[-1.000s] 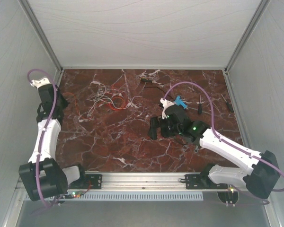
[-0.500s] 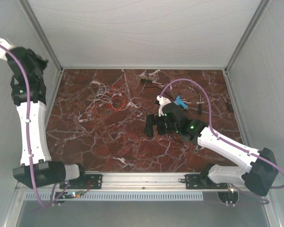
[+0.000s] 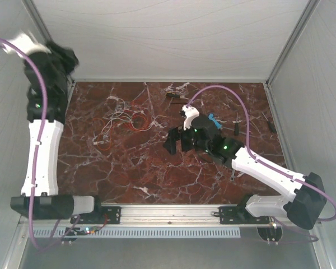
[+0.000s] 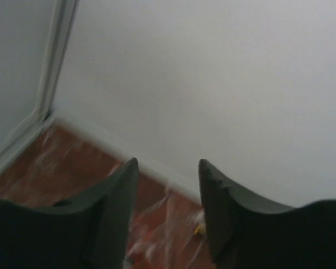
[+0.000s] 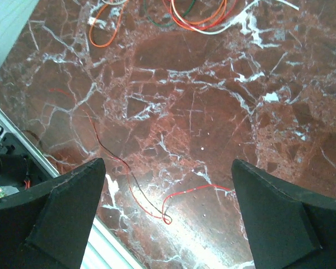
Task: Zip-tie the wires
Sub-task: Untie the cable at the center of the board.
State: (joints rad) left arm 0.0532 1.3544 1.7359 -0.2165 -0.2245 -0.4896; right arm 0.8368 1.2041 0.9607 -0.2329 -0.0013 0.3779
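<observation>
The left gripper (image 4: 168, 168) stood high by the back-left corner, facing the white wall (image 4: 213, 73), its jaws parted with nothing between them. The right gripper (image 5: 168, 165) hung low over the marble table (image 3: 157, 168), its fingers spread wide and empty. The wires (image 3: 129, 119) lay in a loose red-and-white tangle on the table's left rear part — touched by neither gripper.

White walls (image 3: 168, 39), red marble tabletop (image 3: 145, 174)
</observation>
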